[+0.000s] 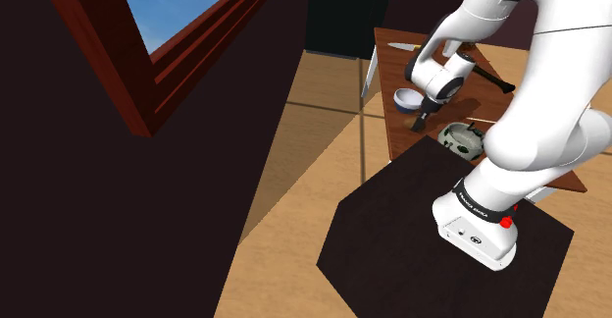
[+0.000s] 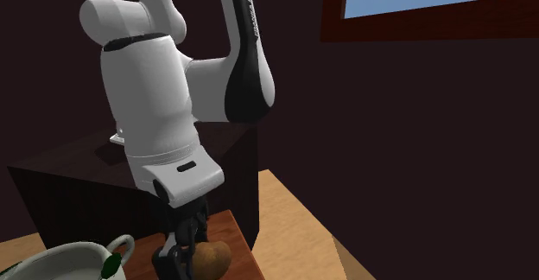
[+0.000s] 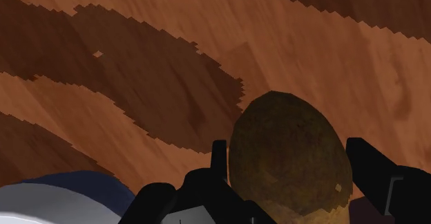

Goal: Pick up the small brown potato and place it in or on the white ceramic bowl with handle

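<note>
Potato (image 3: 286,150) at gripper (image 3: 290,166), bowl (image 3: 55,203) just beside, on table (image 3: 138,70), table in frt of stand (image 1: 422,242)

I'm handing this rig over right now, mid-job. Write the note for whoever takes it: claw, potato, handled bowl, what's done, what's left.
Claw: shut on the brown potato, pinching it from both sides.
Potato: on or just above the wooden table; I cannot tell whether it is lifted yet.
White bowl with handle: on the same table, close beside the claw; the potato is not in it.
A blue-rimmed bowl also stands near the claw and is not the target.
Done: reach and grasp.
Left: lift, carry over the handled bowl, release.
</note>
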Controlling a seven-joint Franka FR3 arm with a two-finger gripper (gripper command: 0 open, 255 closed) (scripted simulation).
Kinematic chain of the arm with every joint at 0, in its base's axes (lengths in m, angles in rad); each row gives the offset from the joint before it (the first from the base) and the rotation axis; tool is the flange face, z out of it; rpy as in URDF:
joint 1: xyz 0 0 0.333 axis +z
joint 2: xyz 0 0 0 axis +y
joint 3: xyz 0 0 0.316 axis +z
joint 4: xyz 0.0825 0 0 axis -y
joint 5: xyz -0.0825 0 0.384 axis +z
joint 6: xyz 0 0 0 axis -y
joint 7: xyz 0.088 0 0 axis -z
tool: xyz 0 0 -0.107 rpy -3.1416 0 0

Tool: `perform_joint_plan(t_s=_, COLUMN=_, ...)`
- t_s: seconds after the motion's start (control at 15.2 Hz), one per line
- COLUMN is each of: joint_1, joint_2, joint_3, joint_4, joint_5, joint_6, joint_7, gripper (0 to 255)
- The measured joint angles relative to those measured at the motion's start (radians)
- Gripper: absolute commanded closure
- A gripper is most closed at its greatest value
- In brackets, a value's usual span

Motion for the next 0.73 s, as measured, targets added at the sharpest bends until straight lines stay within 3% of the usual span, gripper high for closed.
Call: perform_joint_plan(t_s=0.73, joint_1=0.167, joint_2=-0.167, joint_3=-0.202, joint_4=-0.085, joint_5=-0.229, joint_6=-0.092, joint_7=0.202, gripper=255)
